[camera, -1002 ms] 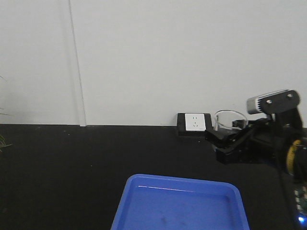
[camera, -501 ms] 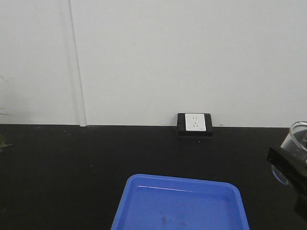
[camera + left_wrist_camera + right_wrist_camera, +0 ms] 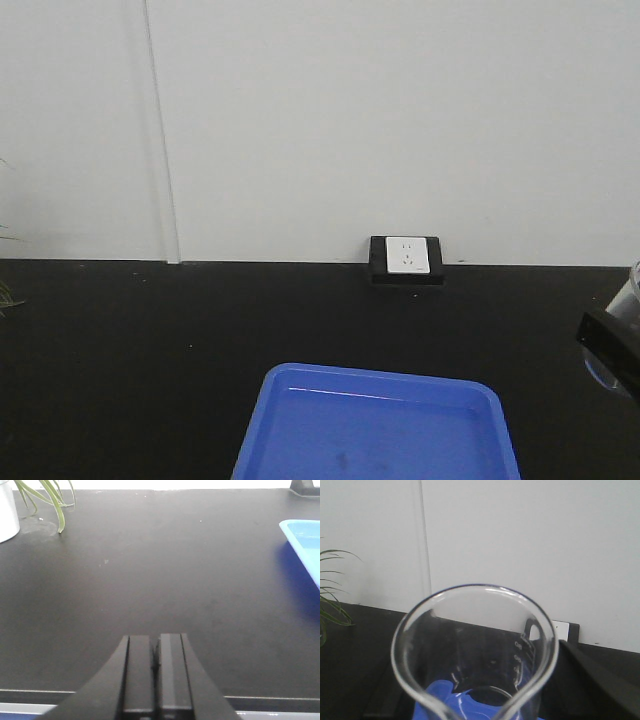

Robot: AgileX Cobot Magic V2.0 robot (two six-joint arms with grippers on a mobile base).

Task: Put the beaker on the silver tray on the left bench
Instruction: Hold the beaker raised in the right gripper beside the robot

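The clear glass beaker [image 3: 475, 645] fills the right wrist view, its rolled rim and pour spout toward the camera, printed marks on its wall. My right gripper [image 3: 485, 695] is shut on it, dark fingers [image 3: 592, 680] on either side. In the front view the beaker [image 3: 632, 290] and the right gripper [image 3: 612, 345] show only at the far right edge, above the black bench [image 3: 150, 340]. My left gripper [image 3: 155, 645] is shut and empty, low over the bench near its front edge. The silver tray is out of view.
A blue plastic tray [image 3: 380, 385] sits at the bench's front centre and shows at the right edge of the left wrist view [image 3: 305, 545]. A black-framed wall outlet [image 3: 405, 258] stands at the back. A white plant pot [image 3: 6, 510] with green leaves is far left.
My right gripper has carried the beaker from beside the outlet rightward, so that it is now almost out of the front view. The left gripper's earlier state is not shown.
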